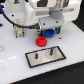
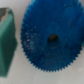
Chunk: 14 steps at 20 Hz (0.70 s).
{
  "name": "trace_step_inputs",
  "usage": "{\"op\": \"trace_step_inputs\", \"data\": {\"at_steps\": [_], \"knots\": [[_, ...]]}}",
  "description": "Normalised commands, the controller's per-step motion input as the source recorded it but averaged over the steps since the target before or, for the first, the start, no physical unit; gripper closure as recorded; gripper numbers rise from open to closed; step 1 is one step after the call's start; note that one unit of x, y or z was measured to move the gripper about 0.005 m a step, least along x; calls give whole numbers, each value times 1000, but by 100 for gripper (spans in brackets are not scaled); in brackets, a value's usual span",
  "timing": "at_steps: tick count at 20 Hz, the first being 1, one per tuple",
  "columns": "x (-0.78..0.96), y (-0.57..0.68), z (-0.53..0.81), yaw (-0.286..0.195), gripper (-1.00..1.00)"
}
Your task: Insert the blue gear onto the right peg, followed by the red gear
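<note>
Treat the blue gear [image 2: 51, 38], lying flat on the white table [image 1: 15, 62] directly beneath the gripper [image 1: 48, 33] beside the red gear [image 1: 41, 41], as light, rigid and probably slick; grasp across its toothed rim; finger opening cannot be determined.

A: Colours, quick?
B: Counter [image 1: 12, 60] plain white. Red gear [image 1: 41, 41] solid red, no markings. Blue gear [image 2: 52, 37] deep blue w/ dark centre hole and toothed rim pattern in the wrist view.
A: Plate?
B: Plate [image 1: 46, 56] grey inside, black frame; pegs dark, e.g. right peg [image 1: 50, 50].
A: Arm?
B: End effector [image 1: 50, 31] white body, green fingers. Green finger [image 2: 7, 40] beside the blue gear.
</note>
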Motion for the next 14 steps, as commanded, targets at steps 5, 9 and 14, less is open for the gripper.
{"op": "trace_step_inputs", "data": {"at_steps": [5, 9, 14], "knots": [[-46, -18, 48, 0, 100], [124, -4, 492, 0, 100], [330, 2, 561, 0, 100]]}}
